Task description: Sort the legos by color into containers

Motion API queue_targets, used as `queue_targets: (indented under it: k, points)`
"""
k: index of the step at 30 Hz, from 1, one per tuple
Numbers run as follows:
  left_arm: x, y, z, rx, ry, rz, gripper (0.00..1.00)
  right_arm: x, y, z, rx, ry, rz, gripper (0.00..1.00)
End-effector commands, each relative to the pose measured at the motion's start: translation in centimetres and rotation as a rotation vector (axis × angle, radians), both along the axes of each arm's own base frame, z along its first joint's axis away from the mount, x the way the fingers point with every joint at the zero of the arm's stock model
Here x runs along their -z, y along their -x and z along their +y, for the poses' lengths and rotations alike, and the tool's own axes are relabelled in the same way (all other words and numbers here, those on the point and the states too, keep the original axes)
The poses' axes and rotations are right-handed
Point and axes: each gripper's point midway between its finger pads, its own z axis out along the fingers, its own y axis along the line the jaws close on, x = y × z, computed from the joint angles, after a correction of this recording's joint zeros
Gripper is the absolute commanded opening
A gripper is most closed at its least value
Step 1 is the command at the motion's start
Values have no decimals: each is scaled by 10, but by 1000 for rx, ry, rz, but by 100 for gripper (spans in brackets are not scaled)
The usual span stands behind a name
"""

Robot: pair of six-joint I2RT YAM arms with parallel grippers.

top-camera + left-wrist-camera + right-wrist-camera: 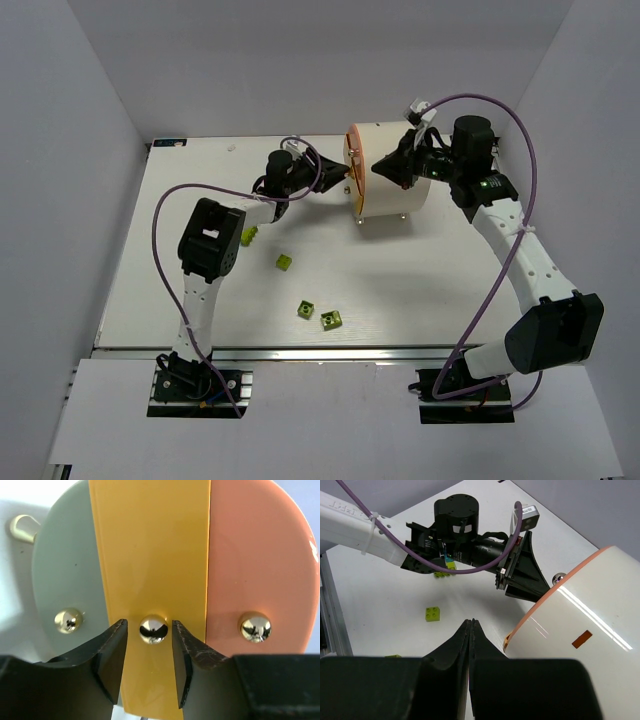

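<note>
The drum (395, 185) lies at the far middle of the surface (420, 290), its inside hidden behind a glossy face of grey, yellow and pink panels. The left hand (149, 624) is released around the middle brass knob (153, 630). The right hand (471, 626) is clenched, empty, by the drum's rim. Four lime studded bricks (285, 262) lie near left.

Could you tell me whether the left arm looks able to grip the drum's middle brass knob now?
Probably yes: the left gripper is open with a finger either side of the middle knob, nothing between.
</note>
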Motion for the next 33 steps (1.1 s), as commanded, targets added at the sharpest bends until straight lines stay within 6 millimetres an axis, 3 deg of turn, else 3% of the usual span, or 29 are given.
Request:
queue_targets:
  k: [1, 6, 12, 16, 17, 18, 20, 21, 22, 25, 29, 33]
  points:
    - [-14, -1, -11, 26, 19, -23, 49, -11, 2, 1, -26, -32, -29, 0]
    - [-14, -1, -12, 32, 35, -16, 43, -8, 3, -2, -26, -38, -14, 0]
    - [-17, 4, -10, 33, 47, -22, 24, -7, 5, -2, -34, -41, -13, 0]
    - [-21, 3, 15, -28, 41, -33, 22, -5, 8, -2, -53, -25, -29, 0]
    - [-12, 10, 19, -34, 32, -17, 22, -3, 8, -3, -58, -19, -31, 0]
    - [-21, 9, 28, -54, 34, -31, 22, -3, 11, -2, -76, -19, -34, 0]
    - [-24, 12, 39, -73, 35, -42, 22, 3, 15, -1, -110, -1, -45, 12]
    - [-16, 14, 47, -87, 27, -24, 22, 4, 18, 0, -131, 4, -53, 17]
    - [-21, 18, 49, -87, 30, -33, 22, 6, 25, 3, -179, 2, -55, 27]
    - [-20, 21, 64, -115, 28, -33, 22, 16, 38, 6, -266, 20, -65, 38]
    - [-22, 20, 80, -138, 30, -35, 22, 33, 50, 6, -329, 49, -49, 45]
    - [-26, 17, 89, -138, 35, -40, 22, 45, 48, 5, -331, 89, -51, 46]
